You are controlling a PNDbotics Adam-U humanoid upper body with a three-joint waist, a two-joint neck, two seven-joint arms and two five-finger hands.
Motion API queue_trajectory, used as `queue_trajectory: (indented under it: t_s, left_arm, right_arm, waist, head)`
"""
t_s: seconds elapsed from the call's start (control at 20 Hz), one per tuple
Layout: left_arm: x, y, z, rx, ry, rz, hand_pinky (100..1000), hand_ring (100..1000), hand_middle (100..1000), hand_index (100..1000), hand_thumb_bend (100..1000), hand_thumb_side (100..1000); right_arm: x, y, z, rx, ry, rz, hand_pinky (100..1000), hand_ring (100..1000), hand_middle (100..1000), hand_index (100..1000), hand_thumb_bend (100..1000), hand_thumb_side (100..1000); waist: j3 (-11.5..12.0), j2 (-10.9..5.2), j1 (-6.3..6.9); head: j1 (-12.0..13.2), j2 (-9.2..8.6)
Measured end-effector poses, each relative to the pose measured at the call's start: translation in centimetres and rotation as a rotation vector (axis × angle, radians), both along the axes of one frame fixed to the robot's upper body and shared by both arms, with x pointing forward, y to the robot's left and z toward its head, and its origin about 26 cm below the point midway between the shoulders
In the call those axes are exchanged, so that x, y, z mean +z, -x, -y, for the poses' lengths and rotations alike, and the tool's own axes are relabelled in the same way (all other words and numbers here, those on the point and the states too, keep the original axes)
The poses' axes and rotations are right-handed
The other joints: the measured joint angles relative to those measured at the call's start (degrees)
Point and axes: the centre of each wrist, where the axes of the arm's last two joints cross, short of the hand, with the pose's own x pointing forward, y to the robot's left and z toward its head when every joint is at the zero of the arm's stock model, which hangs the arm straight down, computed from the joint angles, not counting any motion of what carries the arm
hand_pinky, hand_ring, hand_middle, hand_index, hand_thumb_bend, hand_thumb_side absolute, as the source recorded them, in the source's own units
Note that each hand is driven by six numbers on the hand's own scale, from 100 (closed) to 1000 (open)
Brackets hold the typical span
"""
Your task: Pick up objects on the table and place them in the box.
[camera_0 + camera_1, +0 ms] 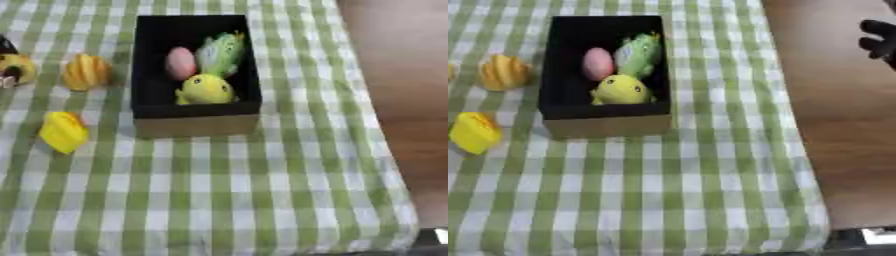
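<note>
The right hand [878,39] hung at the view's right edge, off the table; whether its fingers were curled could not be told. Well to its left sat the box [197,124], holding a pink egg [181,62], green toy [219,52] and yellow toy [206,90]. Farther left lay two yellow objects [86,72] [64,131].

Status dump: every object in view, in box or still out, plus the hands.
box: open, upright
pink egg: in box
green toy: in box
yellow round toy: in box
orange ridged toy: on cloth, left of box
yellow block: on cloth
right hand: off table, fingers unclear
</note>
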Motion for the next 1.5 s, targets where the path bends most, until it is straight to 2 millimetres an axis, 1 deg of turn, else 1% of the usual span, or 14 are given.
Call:
queue_trajectory:
  t_s: [0.1,0.2,0.25,0.3,0.35,0.5,0.65,0.8,0.95,1.1,1.25,1.35,1.5]
  left_arm:
    - [1.1,-0.1,1.4,-0.06,-0.024,0.047,732,622,554,652,100,100]
    - [1.8,-0.1,3.1,-0.13,-0.049,0.089,731,621,552,651,100,100]
    - [2.1,-0.2,4.2,-0.169,-0.06,0.112,729,616,547,644,100,149]
    - [2.3,-0.3,5.4,-0.208,-0.068,0.133,728,614,546,644,100,100]
    - [2.4,-0.3,6.7,-0.247,-0.073,0.151,728,612,545,643,100,100]
    - [2.0,-0.4,10.7,-0.349,-0.059,0.194,731,602,535,633,100,100]
    - [1.3,-0.3,14.5,-0.422,-0.001,0.241,726,591,519,621,100,100]
    - [1.0,0.1,17.7,-0.474,0.066,0.296,719,581,510,611,100,100]
    - [0.4,0.5,19.3,-0.491,0.12,0.331,717,572,502,603,100,100]
    - [-0.3,0.7,20.3,-0.496,0.167,0.35,715,566,497,598,100,109]
    - [-0.7,1.0,21.4,-0.507,0.214,0.369,715,563,495,594,100,127]
    - [-0.9,1.2,21.9,-0.512,0.232,0.372,718,565,497,598,100,121]
    - [-1.6,1.3,22.2,-0.516,0.229,0.35,734,587,518,624,100,100]
  right_arm:
    - [0.1,0.0,0.0,0.002,-0.013,0.004,1000,1000,612,993,100,880]
    - [0.2,0.0,0.0,0.009,-0.022,0.011,1000,1000,613,993,100,877]
    - [0.4,-0.1,0.0,0.014,-0.026,0.015,1000,1000,613,992,100,873]
    - [0.7,-0.2,-0.1,0.02,-0.031,0.021,1000,1000,613,992,100,871]
    - [0.9,-0.3,-0.1,0.027,-0.035,0.028,1000,1000,614,992,100,870]
    - [1.5,-0.5,-0.1,0.044,-0.045,0.041,1000,1000,614,991,100,868]
    - [2.0,-0.7,-0.1,0.058,-0.049,0.056,1000,1000,614,990,100,867]
    - [2.4,-0.9,0.0,0.064,-0.041,0.068,1000,1000,615,990,100,867]
    - [2.5,-1.1,0.0,0.07,-0.033,0.072,1000,1000,616,990,100,869]
    - [2.5,-1.3,-0.2,0.079,-0.026,0.077,1000,1000,615,990,100,873]
    - [2.5,-1.5,-0.3,0.084,-0.016,0.076,1000,1000,614,990,100,877]
    - [2.5,-1.6,-0.4,0.087,-0.002,0.076,1000,1000,614,990,100,879]
    - [2.3,-1.6,-0.5,0.086,0.018,0.067,1000,1000,613,991,100,883]
  waist:
    - [-0.1,-0.27,-0.2]
    - [-0.3,-0.62,-0.52]
    - [-0.4,-0.79,-0.67]
    - [-0.5,-0.95,-0.83]
    - [-0.6,-1.12,-0.99]
    - [-0.8,-1.66,-1.35]
    - [-1.1,-1.98,-1.53]
    - [-1.4,-2.13,-1.7]
    - [-1.5,-2.17,-1.72]
    - [-1.6,-2.13,-1.8]
    - [-1.9,-1.7,-2.02]
    - [-1.9,-1.43,-2.04]
    - [-1.7,-1.16,-1.95]
  head:
    - [0.1,0.0]
    - [0.3,0.0]
    - [0.3,0.0]
    - [0.4,0.0]
    - [0.6,0.0]
    - [1.1,0.0]
    - [1.8,0.0]
    - [2.1,0.0]
    - [2.2,0.0]
    - [2.2,0.0]
    - [2.2,0.0]
    - [2.1,0.0]
    - [1.7,0.0]
